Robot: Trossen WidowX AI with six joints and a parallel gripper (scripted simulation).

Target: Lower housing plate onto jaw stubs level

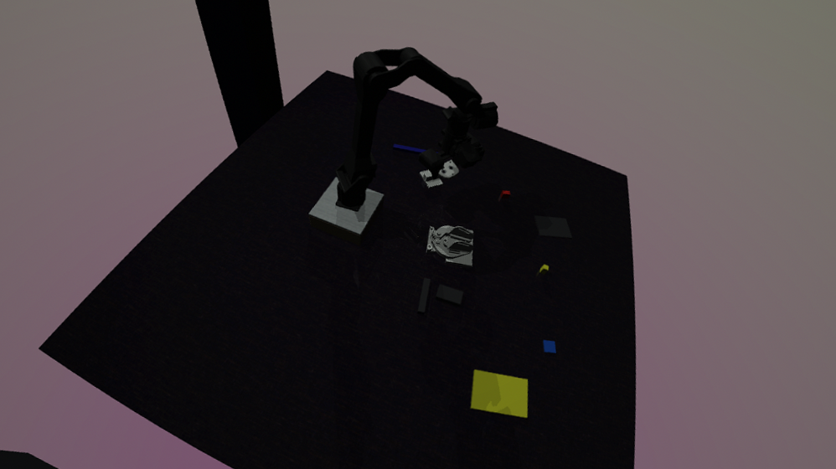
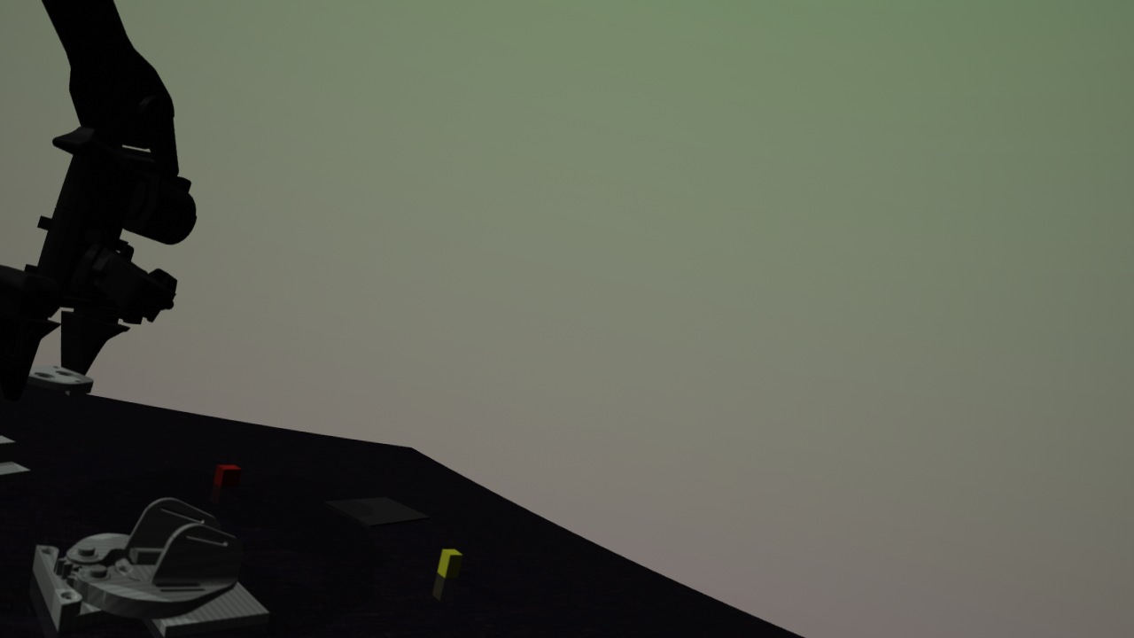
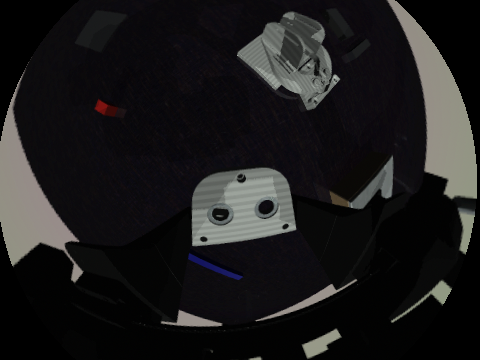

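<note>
My gripper (image 1: 449, 168) (image 2: 49, 384) (image 3: 240, 206) is shut on the pale housing plate (image 1: 452, 166) (image 2: 67, 379) (image 3: 243, 222) by its two sides. The plate has two large ringed holes and hangs clear above the table, toward the back. The pale base (image 1: 460, 259) (image 2: 252, 612) (image 3: 251, 55) stands apart from it, nearer the front in the top view. Two jaws with upright curved walls lie on the base, a near jaw (image 2: 204, 555) and a far jaw (image 2: 165, 519). Their round stubs show at the left in the exterior view, uncovered. Part of the far jaw is hidden.
A small white stand (image 1: 430, 179) (image 2: 9, 469) is near the held plate. A red block (image 1: 505, 192) (image 2: 227, 476) (image 3: 102, 107), a yellow block (image 1: 543, 268) (image 2: 449, 562), a dark pad (image 1: 552, 226) (image 2: 382, 509) and a blue bar (image 1: 408, 148) (image 3: 215, 267) surround the work area.
</note>
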